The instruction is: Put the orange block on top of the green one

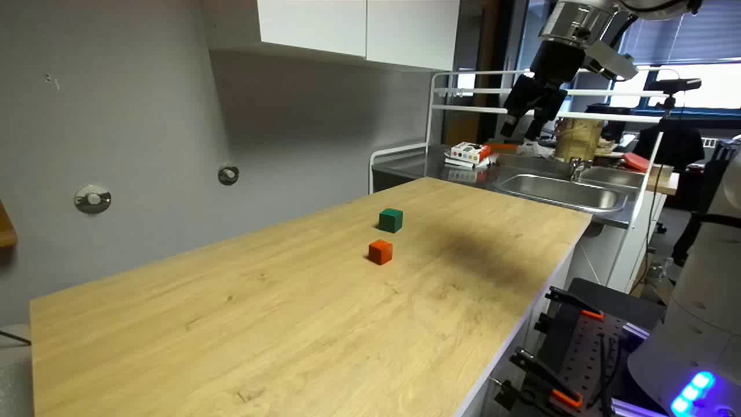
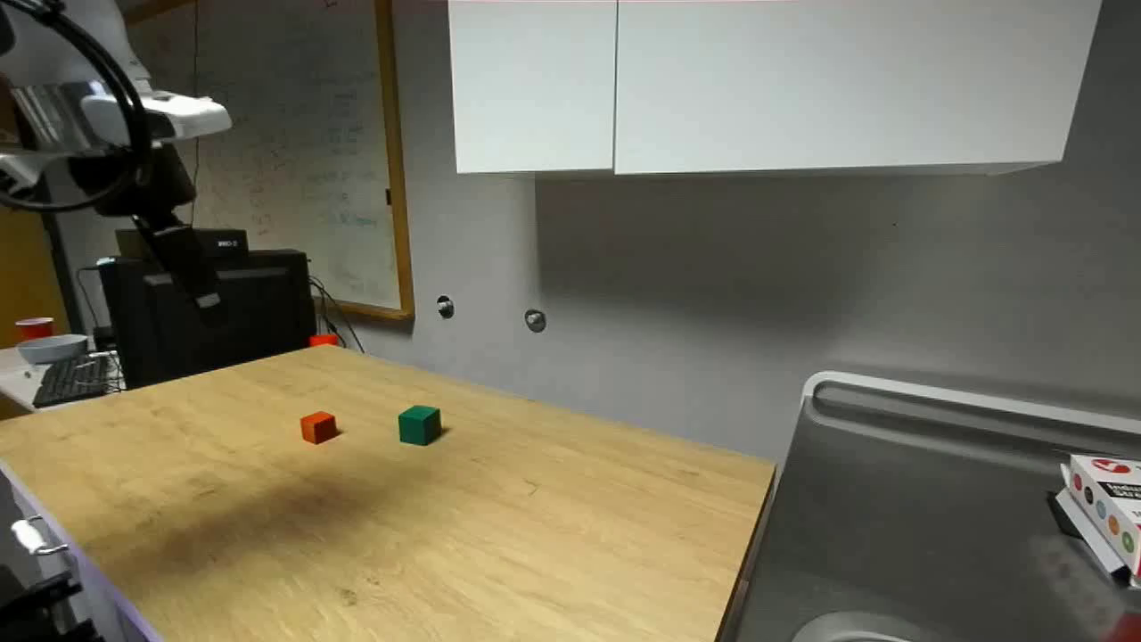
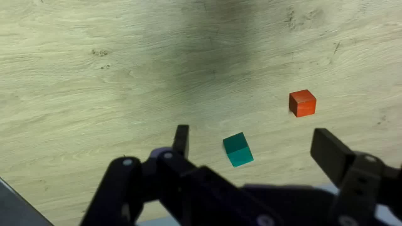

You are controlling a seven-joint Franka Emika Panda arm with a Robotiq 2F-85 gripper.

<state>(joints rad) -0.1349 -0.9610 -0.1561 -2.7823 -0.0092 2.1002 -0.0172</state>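
- Nearest in the wrist view, the gripper (image 3: 253,143) hangs well above the tabletop (image 1: 289,313), jaws wide apart, holding nothing; I take that as room to straddle a block.
- The orange block (image 1: 380,252) sits on the tabletop, near the green one (image 1: 391,220) but not touching, a gap that should let jaws in.
- The green one rests flat, bare on top, a ready base, I'd judge.

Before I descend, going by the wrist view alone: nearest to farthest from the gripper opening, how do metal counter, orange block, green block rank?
1. Green block: framed by the open gripper, not held.
2. Orange block: farther up and right.
3. Metal counter: lower left corner.
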